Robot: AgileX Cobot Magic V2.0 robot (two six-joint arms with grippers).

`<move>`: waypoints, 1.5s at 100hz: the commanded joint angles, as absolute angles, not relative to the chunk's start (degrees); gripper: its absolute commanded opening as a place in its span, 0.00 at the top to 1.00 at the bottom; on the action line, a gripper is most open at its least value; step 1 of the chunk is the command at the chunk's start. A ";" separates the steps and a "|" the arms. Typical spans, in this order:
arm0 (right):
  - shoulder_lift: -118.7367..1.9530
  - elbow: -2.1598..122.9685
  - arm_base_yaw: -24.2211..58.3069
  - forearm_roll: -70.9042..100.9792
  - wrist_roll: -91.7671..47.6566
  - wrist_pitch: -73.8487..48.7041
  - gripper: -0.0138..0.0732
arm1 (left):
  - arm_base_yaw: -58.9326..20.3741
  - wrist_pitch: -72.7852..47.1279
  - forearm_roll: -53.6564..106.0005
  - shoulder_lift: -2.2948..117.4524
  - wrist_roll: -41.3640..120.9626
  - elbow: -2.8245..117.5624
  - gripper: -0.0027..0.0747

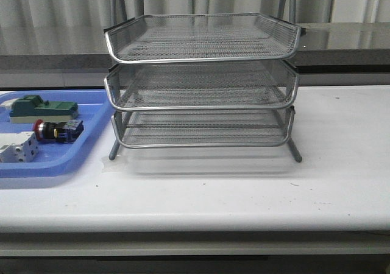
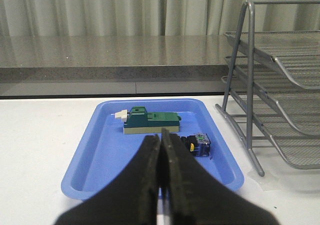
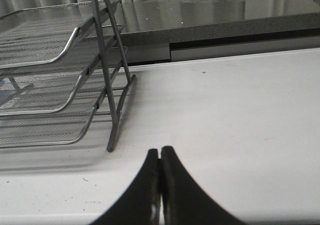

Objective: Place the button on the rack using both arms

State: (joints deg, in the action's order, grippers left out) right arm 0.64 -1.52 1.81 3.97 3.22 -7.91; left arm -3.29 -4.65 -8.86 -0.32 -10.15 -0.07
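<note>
The button, with a red head and a black, yellow and blue body, lies on its side in the blue tray at the left of the table. In the left wrist view only its rear block shows past my fingers. The three-tier silver wire-mesh rack stands at mid table, its trays empty. My left gripper is shut and empty, back from the tray's near rim. My right gripper is shut and empty over bare table, right of the rack's frame. No arm shows in the front view.
A green block lies at the back of the blue tray, also seen in the left wrist view. A white terminal block lies at its front left. A grey ledge and curtains run behind the table.
</note>
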 commanded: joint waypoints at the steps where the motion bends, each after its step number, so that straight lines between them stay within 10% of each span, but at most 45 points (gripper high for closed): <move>1: 1.81 -0.75 1.98 3.82 3.04 -3.27 0.91 | -3.49 0.46 -8.72 -2.15 -10.86 -2.81 0.99; 93: 1.81 -0.27 1.98 4.16 3.04 5.73 0.91 | -3.49 0.46 -8.72 -2.15 -10.86 -2.81 0.99; 150: -25.71 27.79 1.98 12.06 3.04 -22.80 0.91 | -3.49 0.46 -8.72 -2.15 -10.86 -2.81 0.99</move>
